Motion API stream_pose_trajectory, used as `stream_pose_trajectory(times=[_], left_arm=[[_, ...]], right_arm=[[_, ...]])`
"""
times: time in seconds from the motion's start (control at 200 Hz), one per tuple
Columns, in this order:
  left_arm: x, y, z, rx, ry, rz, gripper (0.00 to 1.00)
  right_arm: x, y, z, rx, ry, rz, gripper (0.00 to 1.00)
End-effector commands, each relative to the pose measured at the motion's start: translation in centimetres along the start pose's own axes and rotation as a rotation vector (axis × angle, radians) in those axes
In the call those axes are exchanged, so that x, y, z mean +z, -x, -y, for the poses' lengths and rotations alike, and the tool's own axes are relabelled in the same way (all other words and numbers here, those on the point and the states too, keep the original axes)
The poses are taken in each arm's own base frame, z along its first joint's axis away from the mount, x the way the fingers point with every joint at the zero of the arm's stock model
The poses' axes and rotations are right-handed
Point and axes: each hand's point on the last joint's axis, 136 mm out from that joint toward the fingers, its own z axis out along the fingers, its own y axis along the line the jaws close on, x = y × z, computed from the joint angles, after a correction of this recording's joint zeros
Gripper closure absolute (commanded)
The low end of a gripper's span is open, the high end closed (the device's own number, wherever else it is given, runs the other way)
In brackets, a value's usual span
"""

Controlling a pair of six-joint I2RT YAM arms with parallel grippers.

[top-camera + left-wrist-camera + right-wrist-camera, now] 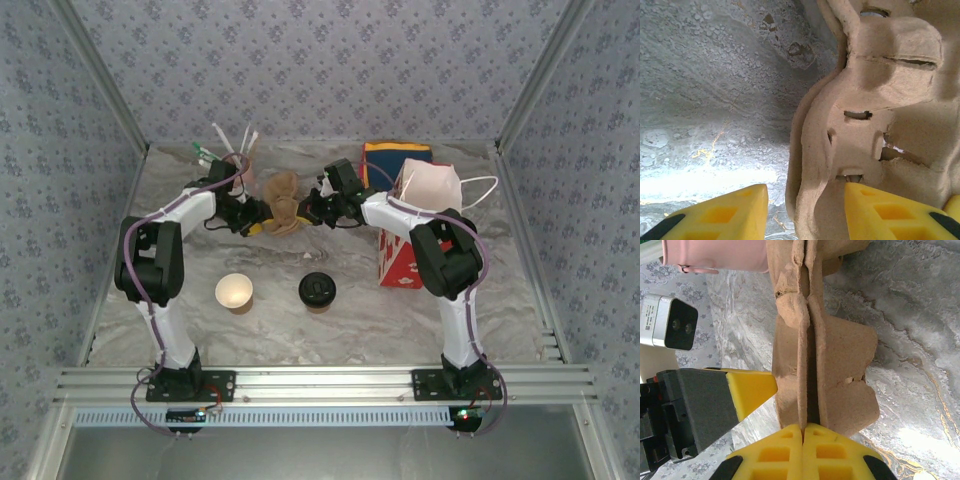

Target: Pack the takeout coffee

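The takeout coffee, a paper cup with a black lid, stands on the table in front of both arms. Behind it a brown pulp cup tray is held up between the grippers, folded nearly flat. My right gripper is shut on the thin edge of the tray, at the tray's right side. My left gripper is open around the opposite edge of the tray. Its right finger touches the pulp and its left finger stands off it. In the top view that gripper is at the tray's left.
A lidless paper cup stands left of the coffee. A pink holder with pens is at the back left. A white bag with handles, a red carton and a blue-red-yellow box crowd the right.
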Motion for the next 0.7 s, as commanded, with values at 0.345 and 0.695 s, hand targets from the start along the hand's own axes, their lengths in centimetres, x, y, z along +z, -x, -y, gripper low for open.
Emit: stream_pose_trajectory(times=[0.345,0.695], left_arm=[[1.12,-0.36,0.25,0.01,-0.002,-0.023,0.63],[0.64,-0.28,0.59,0.024,0.001,-0.01,0.7]], right_arm=[[-0.4,-0.32,-0.67,-0.003,0.032,-0.008,1.0],[-0.35,-0.51,-1.22,-0.011,0.057,-0.015,1.0]])
